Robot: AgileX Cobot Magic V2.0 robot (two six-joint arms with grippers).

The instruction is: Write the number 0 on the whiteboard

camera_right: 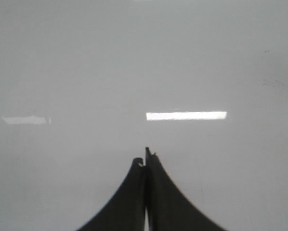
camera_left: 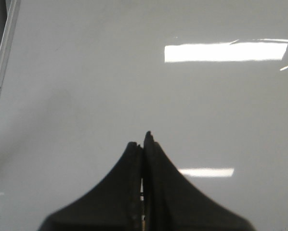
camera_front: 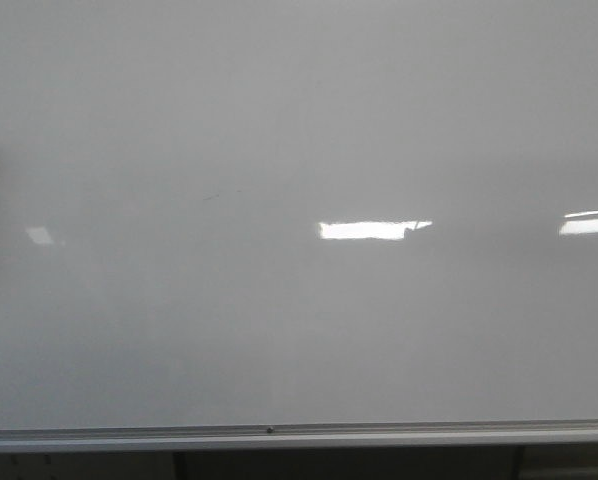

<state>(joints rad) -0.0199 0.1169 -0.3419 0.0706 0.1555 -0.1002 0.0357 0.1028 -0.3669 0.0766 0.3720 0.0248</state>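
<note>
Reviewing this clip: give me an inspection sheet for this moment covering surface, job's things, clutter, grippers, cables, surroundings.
Surface: whiteboard, glossy grey-white, fills the front view; silver frame edge along the bottom.
Job's things: no drawn 0 seen on the board; no marker seen in any view.
Clutter: bright rectangular light reflections on the board; a few faint dark smudges in the right wrist view.
Grippers: left gripper shut, nothing visibly held; right gripper shut, nothing visibly held. Neither arm shows in the front view.
Cables: nothing seen.
Surroundings: dark strip below the frame with what looks like support legs; otherwise nothing seen.
</note>
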